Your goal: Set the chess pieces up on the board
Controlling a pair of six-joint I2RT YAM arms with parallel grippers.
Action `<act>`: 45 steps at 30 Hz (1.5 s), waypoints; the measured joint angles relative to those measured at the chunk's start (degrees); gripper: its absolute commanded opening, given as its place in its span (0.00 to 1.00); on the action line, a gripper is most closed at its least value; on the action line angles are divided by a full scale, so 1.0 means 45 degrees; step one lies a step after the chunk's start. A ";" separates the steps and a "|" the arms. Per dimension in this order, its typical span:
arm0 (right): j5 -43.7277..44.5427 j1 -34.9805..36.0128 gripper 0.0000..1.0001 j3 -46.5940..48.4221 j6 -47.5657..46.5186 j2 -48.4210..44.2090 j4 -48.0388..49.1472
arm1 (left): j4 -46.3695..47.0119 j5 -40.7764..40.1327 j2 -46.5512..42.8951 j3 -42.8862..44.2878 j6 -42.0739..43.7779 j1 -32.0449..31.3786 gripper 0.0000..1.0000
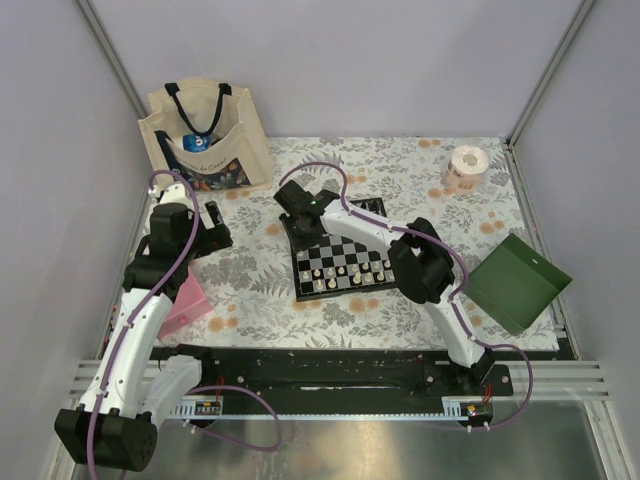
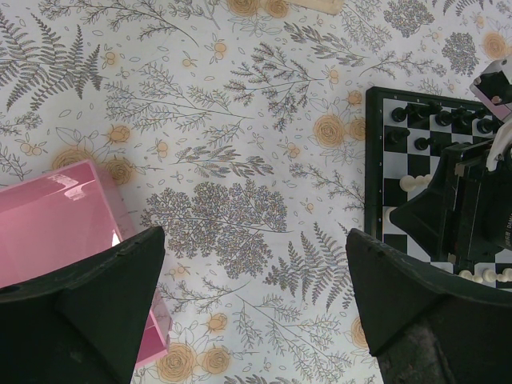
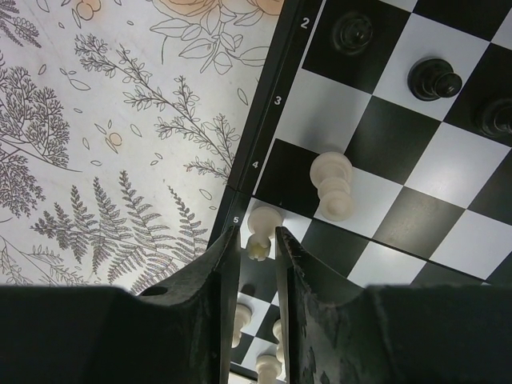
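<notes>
Soft, even overhead light fills all three views, leaving only faint shadows on the flowered tablecloth. A white glare patch sits on the glossy pink plastic box, and small highlights gleam on the black plastic chess pieces. Both wrist views are sharp on the table, while the near dark gripper fingers look blurred.

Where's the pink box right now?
In the top view the pink box sits near the table's left edge, beside the left arm, well left of the board.
</notes>
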 measured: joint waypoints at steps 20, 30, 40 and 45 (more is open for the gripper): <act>0.0039 0.0000 0.04 -0.1161 -0.0194 -0.0923 0.0165 | -0.0005 0.0010 0.0000 0.0000 0.0000 0.0005 0.99; 0.0010 0.0447 0.04 -0.3065 0.0015 -0.3614 0.0826 | 0.0000 0.0010 -0.0005 0.0000 0.0000 0.0000 0.99; -0.0049 0.1651 0.04 -0.5047 0.0248 -0.4556 0.1151 | -0.0005 0.0029 -0.0005 0.0000 0.0000 0.0000 0.99; -0.0073 0.2108 0.04 -0.5231 0.0248 -0.4556 0.1161 | 0.0000 0.0049 0.0000 0.0000 0.0000 0.0005 0.99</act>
